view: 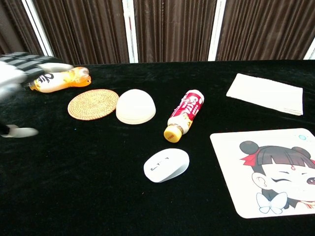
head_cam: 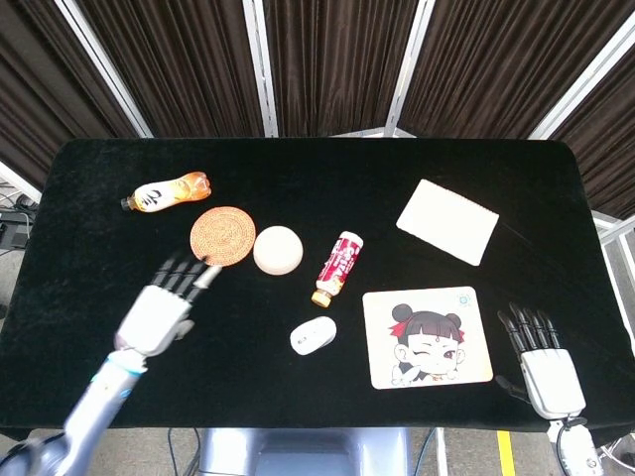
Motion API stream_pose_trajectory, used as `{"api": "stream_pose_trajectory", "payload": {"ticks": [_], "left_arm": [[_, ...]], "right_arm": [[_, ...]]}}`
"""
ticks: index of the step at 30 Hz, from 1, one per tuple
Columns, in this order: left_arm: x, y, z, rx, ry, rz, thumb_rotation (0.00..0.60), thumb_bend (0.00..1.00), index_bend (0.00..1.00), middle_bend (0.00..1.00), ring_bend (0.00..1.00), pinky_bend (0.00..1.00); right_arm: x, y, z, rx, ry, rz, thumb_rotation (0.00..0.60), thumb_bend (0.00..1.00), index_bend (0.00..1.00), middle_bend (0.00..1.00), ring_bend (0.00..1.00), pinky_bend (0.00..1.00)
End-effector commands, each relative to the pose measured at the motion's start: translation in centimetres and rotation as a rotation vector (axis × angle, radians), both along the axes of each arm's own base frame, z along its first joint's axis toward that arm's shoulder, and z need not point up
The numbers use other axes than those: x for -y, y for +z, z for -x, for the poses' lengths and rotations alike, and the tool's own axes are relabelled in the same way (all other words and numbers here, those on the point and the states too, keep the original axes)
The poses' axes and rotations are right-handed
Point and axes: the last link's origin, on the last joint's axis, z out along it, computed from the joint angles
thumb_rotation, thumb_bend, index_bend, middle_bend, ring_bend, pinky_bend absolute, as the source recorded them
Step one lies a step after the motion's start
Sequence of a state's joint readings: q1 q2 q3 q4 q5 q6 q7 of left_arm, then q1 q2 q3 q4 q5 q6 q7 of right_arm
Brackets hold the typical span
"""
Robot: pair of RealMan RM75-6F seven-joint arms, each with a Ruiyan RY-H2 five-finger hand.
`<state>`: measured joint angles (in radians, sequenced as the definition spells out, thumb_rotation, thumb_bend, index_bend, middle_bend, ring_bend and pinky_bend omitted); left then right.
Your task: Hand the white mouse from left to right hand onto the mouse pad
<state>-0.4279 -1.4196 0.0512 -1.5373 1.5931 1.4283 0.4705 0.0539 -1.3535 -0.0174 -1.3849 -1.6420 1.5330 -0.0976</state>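
The white mouse (head_cam: 313,335) (view: 166,165) lies on the black table, just left of the mouse pad (head_cam: 427,336) (view: 275,172) with its cartoon girl print. My left hand (head_cam: 161,306) (view: 22,73) is far to the left of the mouse, blurred by motion, fingers spread and holding nothing. At the table's front right corner, to the right of the pad, my right hand (head_cam: 541,362) rests with its fingers straight and apart, holding nothing. The chest view does not show it.
A red-and-white bottle (head_cam: 337,266) lies just beyond the mouse. A white dome (head_cam: 278,249), a woven coaster (head_cam: 222,235) and an orange bottle (head_cam: 165,191) sit at the back left. A white cloth (head_cam: 447,220) lies at the back right.
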Motion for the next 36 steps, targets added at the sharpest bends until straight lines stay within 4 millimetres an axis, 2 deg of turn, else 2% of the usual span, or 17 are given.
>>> {"api": "stream_pose_trajectory", "payload": {"ticks": [1, 6, 10, 16, 20, 23, 24, 26, 28, 32, 36], "left_arm": [[3.2, 2.9, 2.8, 0.042, 0.096, -0.022, 0.6, 0.1, 0.0, 0.0, 0.0, 0.0], [6.8, 5.5, 5.6, 0.073, 0.177, -0.066, 0.6, 0.09, 0.0, 0.0, 0.0, 0.0], [8.7, 6.7, 7.3, 0.066, 0.203, -0.096, 0.6, 0.09, 0.0, 0.0, 0.0, 0.0], [9.4, 7.2, 8.8, 0.102, 0.231, -0.113, 0.6, 0.08, 0.0, 0.0, 0.0, 0.0], [9.3, 7.4, 9.2, 0.122, 0.238, -0.118, 0.6, 0.08, 0.0, 0.0, 0.0, 0.0], [9.3, 7.5, 9.3, 0.129, 0.233, -0.122, 0.6, 0.09, 0.0, 0.0, 0.0, 0.0], [9.3, 7.7, 9.4, 0.132, 0.23, -0.125, 0.6, 0.09, 0.0, 0.0, 0.0, 0.0], [9.3, 7.8, 9.5, 0.14, 0.228, -0.129, 0.6, 0.09, 0.0, 0.0, 0.0, 0.0], [9.3, 8.0, 9.6, 0.148, 0.226, -0.13, 0.6, 0.09, 0.0, 0.0, 0.0, 0.0], [9.3, 8.3, 9.8, 0.165, 0.226, -0.135, 0.6, 0.09, 0.0, 0.0, 0.0, 0.0], [9.3, 8.5, 10.1, 0.176, 0.236, -0.132, 0.6, 0.09, 0.0, 0.0, 0.0, 0.0]], "right_arm": [[0.0, -0.1, 0.0, -0.004, 0.003, -0.006, 0.6, 0.01, 0.06, 0.0, 0.0, 0.0], [0.1, -0.3, -0.3, -0.006, 0.014, -0.013, 0.6, 0.01, 0.06, 0.0, 0.0, 0.0], [0.2, -0.5, -1.0, 0.007, 0.04, -0.023, 0.6, 0.01, 0.06, 0.0, 0.0, 0.0], [0.9, -1.4, -3.2, 0.028, 0.096, -0.042, 0.6, 0.01, 0.06, 0.0, 0.0, 0.0], [2.1, -2.5, -6.1, 0.029, 0.158, -0.064, 0.6, 0.01, 0.06, 0.0, 0.0, 0.0], [3.0, -3.7, -9.2, 0.037, 0.22, -0.085, 0.6, 0.01, 0.06, 0.0, 0.0, 0.0], [3.5, -4.7, -11.1, 0.045, 0.252, -0.105, 0.6, 0.0, 0.06, 0.0, 0.0, 0.0], [3.9, -5.8, -13.1, 0.051, 0.276, -0.129, 0.6, 0.0, 0.07, 0.0, 0.0, 0.0], [4.2, -7.0, -14.9, 0.053, 0.297, -0.156, 0.6, 0.01, 0.09, 0.0, 0.0, 0.0], [4.6, -9.5, -18.2, 0.054, 0.337, -0.198, 0.6, 0.03, 0.22, 0.02, 0.0, 0.0], [4.9, -11.9, -20.3, 0.052, 0.355, -0.232, 0.6, 0.04, 0.25, 0.05, 0.0, 0.0]]}}
